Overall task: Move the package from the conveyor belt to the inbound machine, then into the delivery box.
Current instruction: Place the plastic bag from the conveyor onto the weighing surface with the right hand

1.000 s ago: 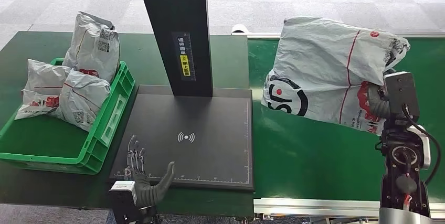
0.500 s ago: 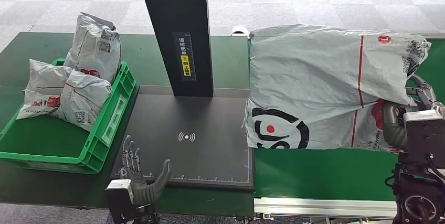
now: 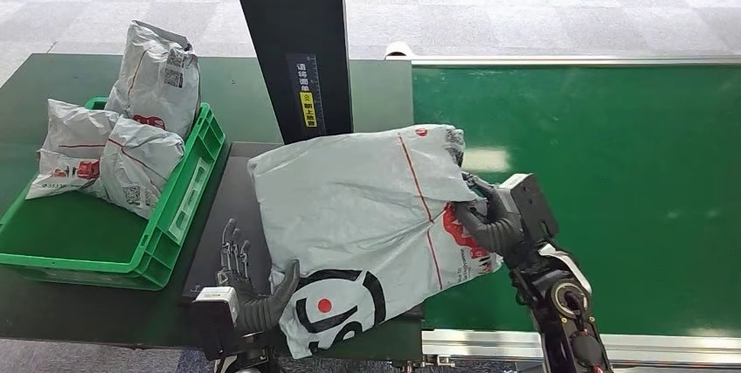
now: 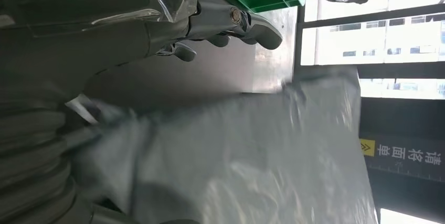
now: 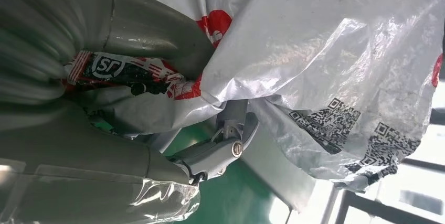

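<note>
The grey package with red lines and a black round logo lies slanted over the inbound machine's black platform, and its lower corner hangs past the front edge. My right hand grips its right edge, where the plastic bunches around the thick thumb. The package shows its QR labels in the right wrist view. At the platform's front left corner my left hand is open, fingers spread, thumb beside the package's lower edge. In the left wrist view the package lies just past the fingers.
The machine's black column rises behind the platform. A green crate on the left holds three grey packages. The green conveyor belt stretches to the right, with a metal rail along its front.
My right hand has carried the package left and down from above the conveyor belt onto the machine's platform. The left hand has hardly moved; the package now reaches its thumb.
</note>
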